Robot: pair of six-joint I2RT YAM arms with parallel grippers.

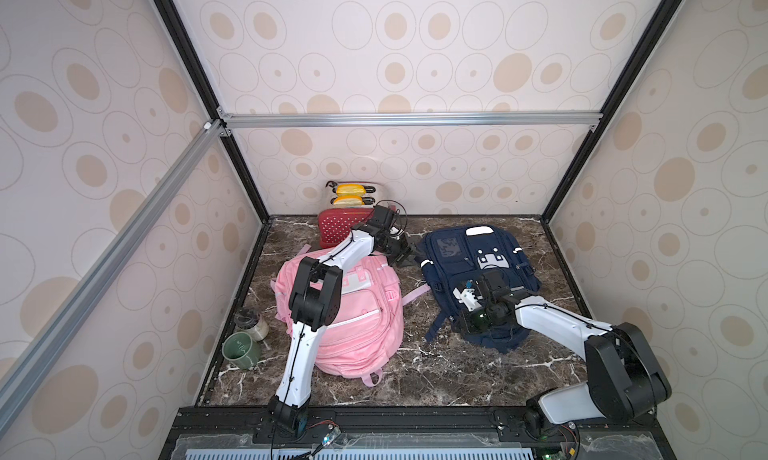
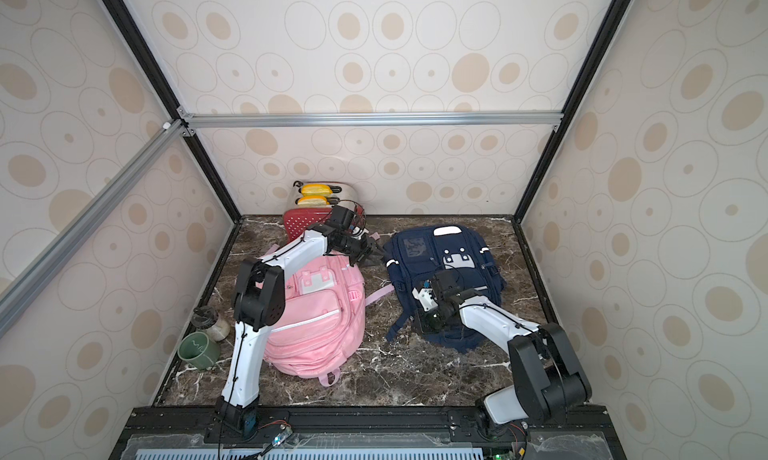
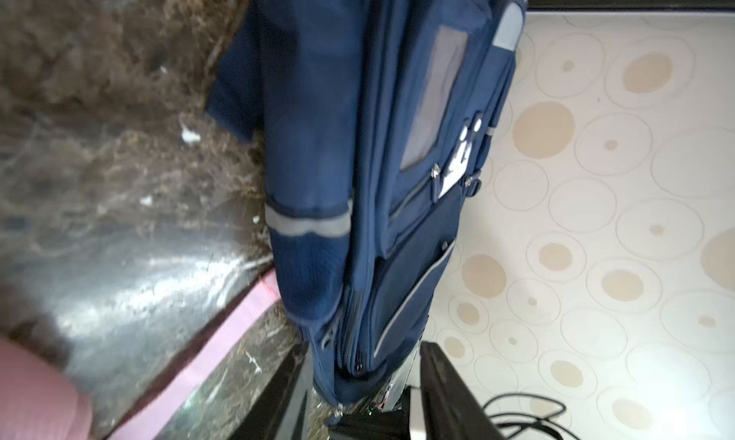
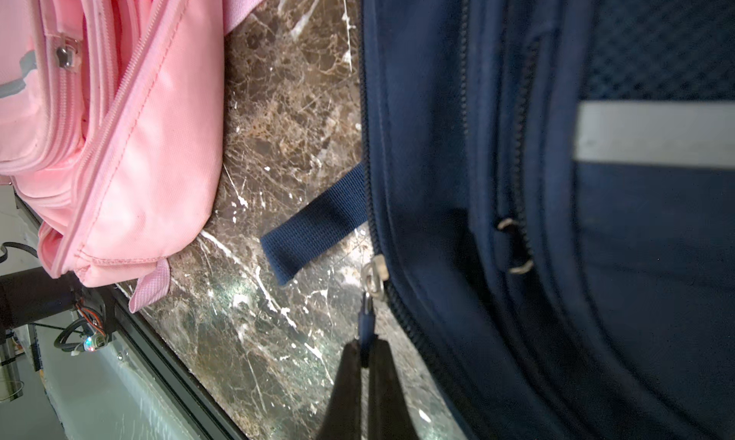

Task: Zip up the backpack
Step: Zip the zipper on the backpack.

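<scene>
Navy backpack (image 1: 473, 250) is lying flat on the marble table (image 1: 415, 374), over on the robot's right, just beside the pink backpack (image 1: 357, 329). Right gripper (image 4: 364, 350) is pinching the zipper pull (image 4: 366, 318) tight. Left gripper (image 3: 362, 350) is moving with jaws part open in the air beside the bag's far left corner, not squeezing it.

navy backpack (image 4: 437, 139): matt cloth | zipper (image 4: 374, 277): shiny metal slider | tabletop (image 4: 278, 119): glossy marble

Probably a lab test booth: aluminium frame (image 1: 411, 119), wallpapered panels (image 1: 415, 42).
</scene>
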